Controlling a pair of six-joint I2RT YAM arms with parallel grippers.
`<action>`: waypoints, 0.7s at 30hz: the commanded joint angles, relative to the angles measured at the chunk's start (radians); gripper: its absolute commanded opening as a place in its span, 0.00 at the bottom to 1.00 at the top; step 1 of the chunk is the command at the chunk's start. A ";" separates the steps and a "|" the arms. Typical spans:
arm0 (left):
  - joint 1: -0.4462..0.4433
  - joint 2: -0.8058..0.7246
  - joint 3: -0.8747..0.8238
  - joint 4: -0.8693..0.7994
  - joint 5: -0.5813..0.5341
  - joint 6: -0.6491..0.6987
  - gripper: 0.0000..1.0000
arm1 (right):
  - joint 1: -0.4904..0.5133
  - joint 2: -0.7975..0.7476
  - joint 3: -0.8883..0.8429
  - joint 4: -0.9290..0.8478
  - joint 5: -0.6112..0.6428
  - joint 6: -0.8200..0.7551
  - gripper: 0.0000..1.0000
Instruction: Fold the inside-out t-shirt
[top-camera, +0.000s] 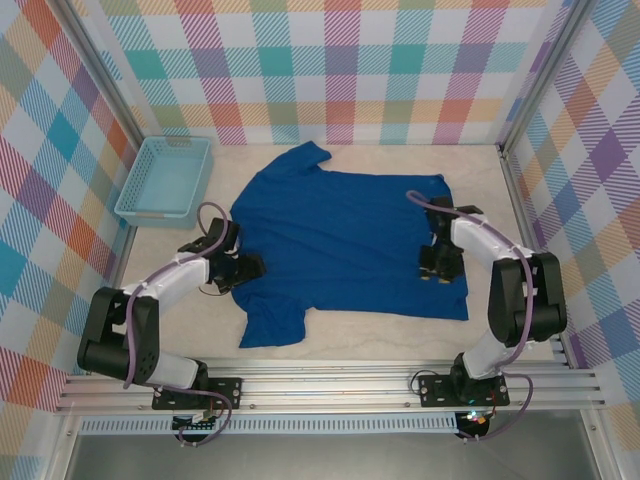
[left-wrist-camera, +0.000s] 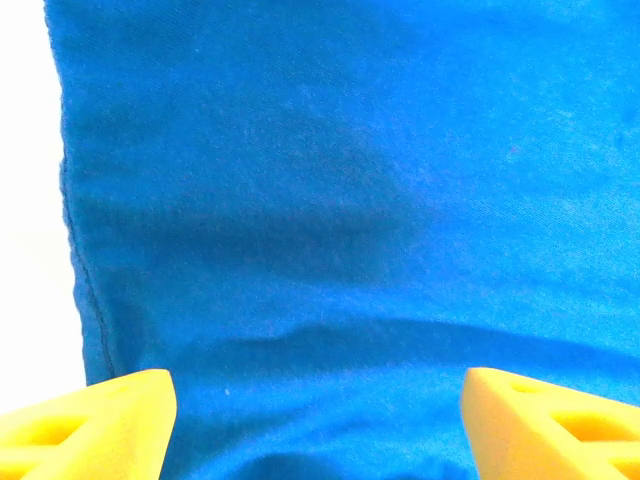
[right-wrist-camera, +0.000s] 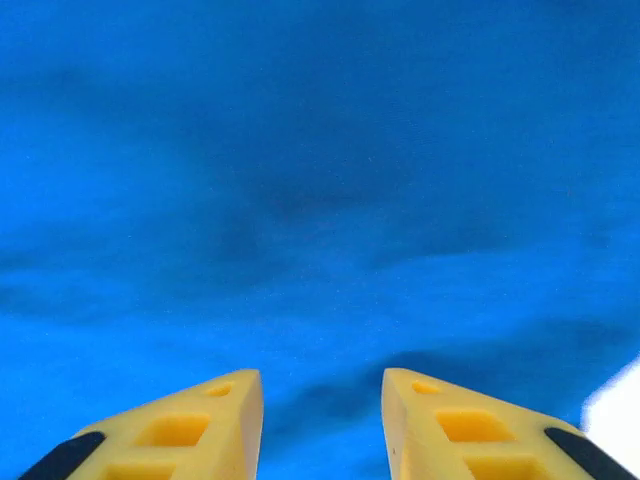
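Royal-blue t-shirt (top-camera: 345, 240): spread flat over the middle of the worktop (top-camera: 400, 335); one sleeve points to the far edge, the other to the near-left.
Long axis: across the worktop, left to right. Sleeves, and likely the neck, at the left end and the straight hem at the right end, judging by the outline.
Print: not made out on the side facing up.
Left gripper (top-camera: 243, 270): low over the shirt's left border, just above the near sleeve. Fingers (left-wrist-camera: 90, 430) spread wide, with cloth lying flat between and under them; nothing pinched.
Right gripper (top-camera: 440, 265): on the shirt's right part, just inside the hem edge. Fingers (right-wrist-camera: 200, 430) parted narrowly, with blue cloth showing through the gap; no fold seen caught between them.
Bearing for the coming move: cloth directly beneath both grippers, with the bulk of it lying inward from each, toward the worktop's middle. Left arm nearer the sleeve end, right arm nearer the hem end.
Likely call: a pinch on the cloth under each gripper, then a carry across the short axis. A thin single layer may slip from a shallow bite.
Light blue mesh basket (top-camera: 152, 212): at the far-left corner of the worktop, near the far sleeve but apart from it. Nothing made out inside.
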 joint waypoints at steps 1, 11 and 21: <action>-0.019 -0.046 0.022 -0.098 0.030 0.006 0.75 | 0.075 -0.010 0.004 0.058 -0.134 0.010 0.39; -0.062 -0.265 -0.048 -0.409 0.009 -0.131 0.70 | 0.129 -0.090 -0.046 0.120 -0.178 0.043 0.44; -0.316 -0.429 -0.107 -0.650 0.000 -0.363 0.66 | 0.129 -0.040 -0.029 0.242 -0.279 0.001 0.44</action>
